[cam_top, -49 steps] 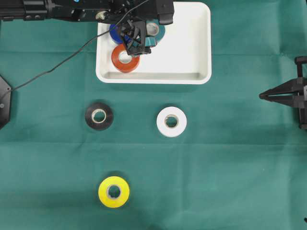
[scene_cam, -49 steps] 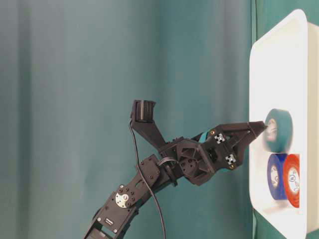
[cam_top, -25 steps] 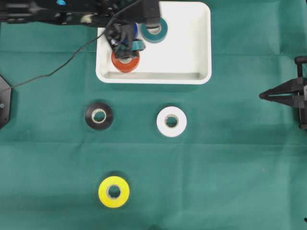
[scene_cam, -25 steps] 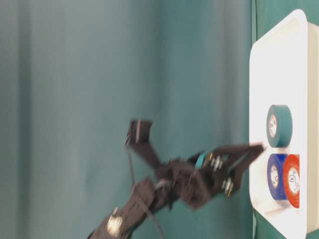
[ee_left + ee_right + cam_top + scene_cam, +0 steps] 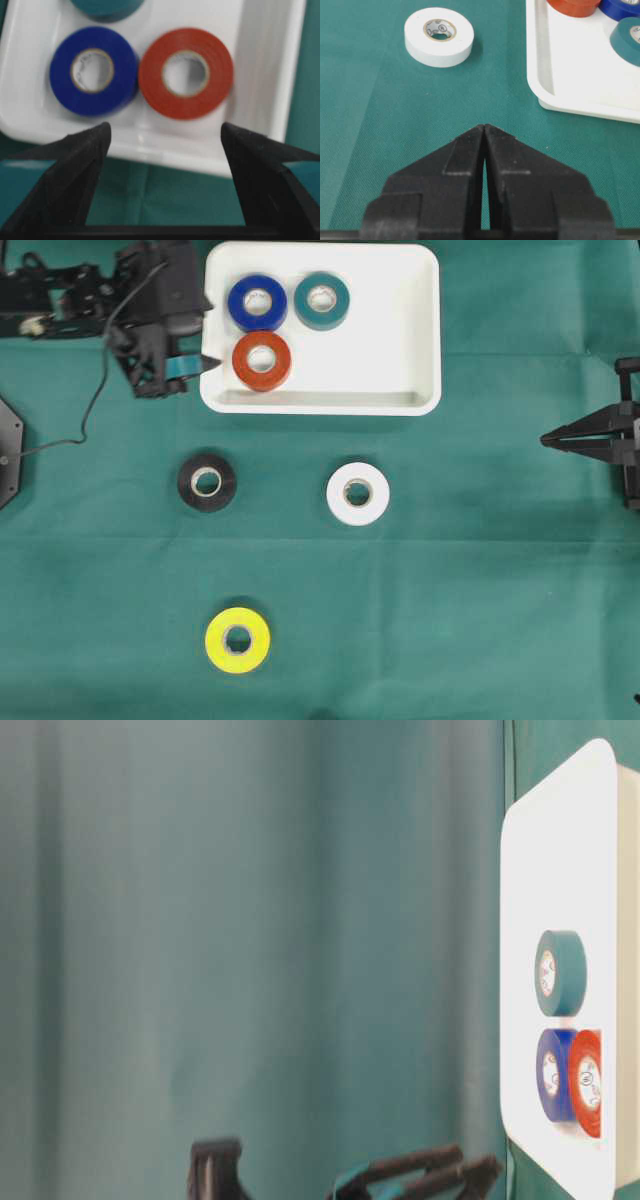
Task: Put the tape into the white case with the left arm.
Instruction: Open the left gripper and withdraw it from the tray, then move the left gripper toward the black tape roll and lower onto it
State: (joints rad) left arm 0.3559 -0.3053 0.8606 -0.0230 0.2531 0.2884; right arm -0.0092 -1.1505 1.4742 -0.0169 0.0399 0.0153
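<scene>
Yellow roll [image 5: 237, 640] overhead only, wrists miss

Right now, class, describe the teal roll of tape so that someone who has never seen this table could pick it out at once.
Find the white case at the top of the green cloth in the overhead view. Three rolls lie flat inside it, toward its left end. The teal roll is the rightmost, beside the blue roll and up-right of the red roll; it alone is blue-green.
</scene>
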